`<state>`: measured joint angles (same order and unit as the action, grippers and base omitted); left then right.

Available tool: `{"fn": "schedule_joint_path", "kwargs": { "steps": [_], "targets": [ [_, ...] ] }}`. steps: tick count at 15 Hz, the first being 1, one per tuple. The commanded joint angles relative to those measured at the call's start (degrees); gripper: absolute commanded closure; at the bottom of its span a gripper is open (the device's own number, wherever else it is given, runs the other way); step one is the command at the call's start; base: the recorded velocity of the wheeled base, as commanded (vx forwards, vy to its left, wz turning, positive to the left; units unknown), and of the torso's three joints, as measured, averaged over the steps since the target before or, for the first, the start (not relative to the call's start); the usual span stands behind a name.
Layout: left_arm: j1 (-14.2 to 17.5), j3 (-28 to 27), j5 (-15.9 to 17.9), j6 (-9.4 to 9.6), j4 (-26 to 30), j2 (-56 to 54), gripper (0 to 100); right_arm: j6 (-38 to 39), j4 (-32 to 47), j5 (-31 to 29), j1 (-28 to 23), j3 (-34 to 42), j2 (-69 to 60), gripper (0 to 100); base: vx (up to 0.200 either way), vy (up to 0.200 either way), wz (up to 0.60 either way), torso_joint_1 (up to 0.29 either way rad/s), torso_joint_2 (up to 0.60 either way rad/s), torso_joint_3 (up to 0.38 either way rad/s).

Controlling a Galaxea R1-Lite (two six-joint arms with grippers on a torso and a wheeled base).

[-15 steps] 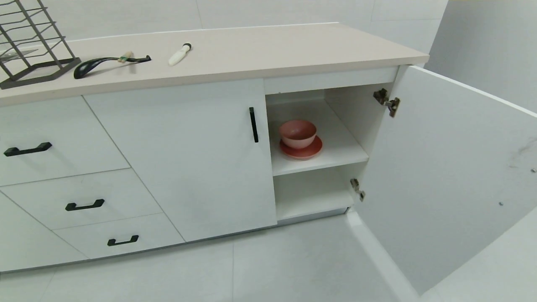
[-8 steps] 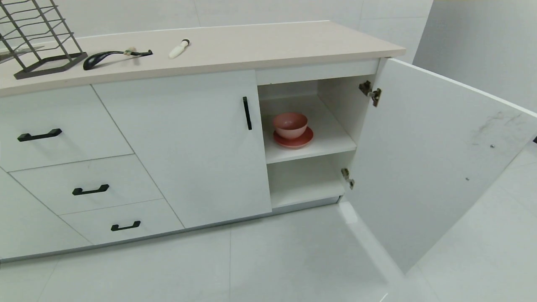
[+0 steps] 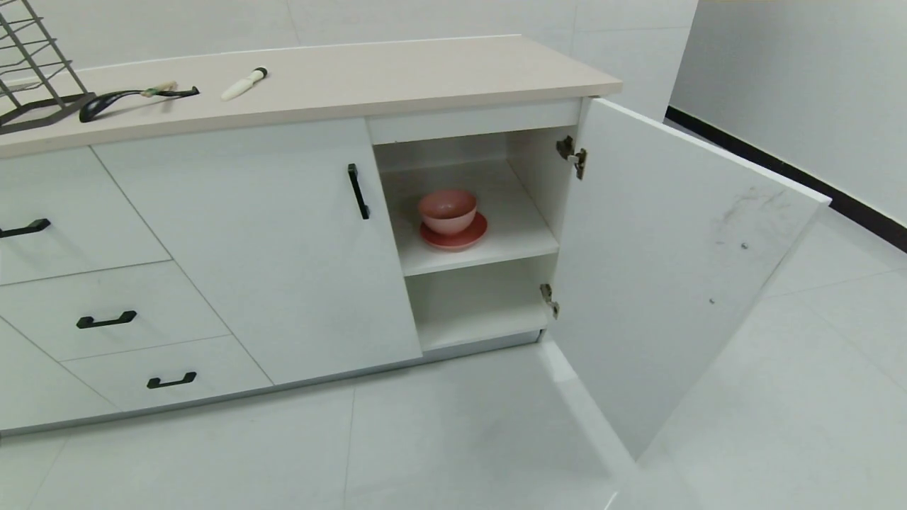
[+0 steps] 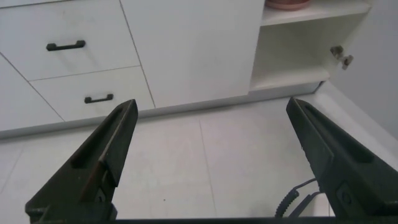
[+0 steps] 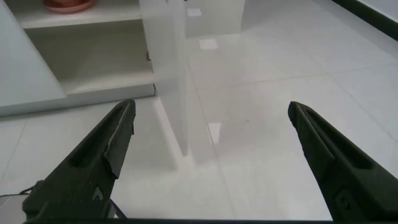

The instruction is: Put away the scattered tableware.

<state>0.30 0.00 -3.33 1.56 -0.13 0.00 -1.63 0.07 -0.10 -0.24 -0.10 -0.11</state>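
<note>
A pink bowl (image 3: 447, 210) sits on a red plate (image 3: 455, 236) on the upper shelf of the open cabinet (image 3: 496, 248). On the countertop (image 3: 397, 71) lie a black ladle (image 3: 106, 103), a small beige-handled utensil (image 3: 160, 88) touching it, and a white-handled utensil (image 3: 243, 83). My left gripper (image 4: 211, 106) hangs open and empty over the floor in front of the drawers. My right gripper (image 5: 211, 106) is open and empty over the floor beside the edge of the open door (image 5: 166, 68). The red plate's rim (image 4: 289, 4) (image 5: 65, 5) shows from both wrists.
The cabinet door (image 3: 673, 269) stands wide open to the right, jutting out over the floor. A wire dish rack (image 3: 28, 71) stands at the counter's far left. Drawers with black handles (image 3: 106, 320) are on the left. A lower shelf (image 3: 475, 319) sits under the plate.
The whole head picture has slid left, so the camera has moved. The bowl, plate and utensils keep their places.
</note>
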Motion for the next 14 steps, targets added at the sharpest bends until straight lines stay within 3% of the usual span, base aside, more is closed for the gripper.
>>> {"fn": "schedule_joint_path", "kwargs": {
  "steps": [1, 4, 6, 9, 14],
  "targets": [
    [0.05, 0.00, -0.01, -0.07, -0.04, 0.00, 0, 0.05, -0.07, 0.36, -0.02, 0.01, 0.11, 0, 0.000, -0.200, 0.00, 0.002, 0.00, 0.002],
    [0.05, 0.00, -0.01, 0.02, -0.04, 0.00, 0, 0.14, -0.07, 0.19, 0.07, 0.01, 0.11, 0, 0.000, -0.200, 0.00, 0.004, 0.00, -0.001],
    [0.05, 0.00, -0.01, -0.07, -0.04, 0.00, 0, 0.23, 0.01, 0.10, 0.07, 0.01, 0.11, 0, 0.000, 0.000, 0.00, 0.000, 0.00, 0.000],
    [0.05, 0.00, -0.01, -0.24, -0.04, 0.00, 0, 1.02, 0.01, 0.01, -0.02, 0.01, 0.11, 0, 0.000, 0.000, 0.60, 0.001, 0.01, 0.001],
    [0.05, 0.00, -0.01, -1.21, -0.04, 0.00, 0, 1.11, -0.07, 0.19, -0.02, 0.01, 0.11, 0, 0.000, 0.000, 0.00, 0.000, 0.00, 0.000]
  ]
}}
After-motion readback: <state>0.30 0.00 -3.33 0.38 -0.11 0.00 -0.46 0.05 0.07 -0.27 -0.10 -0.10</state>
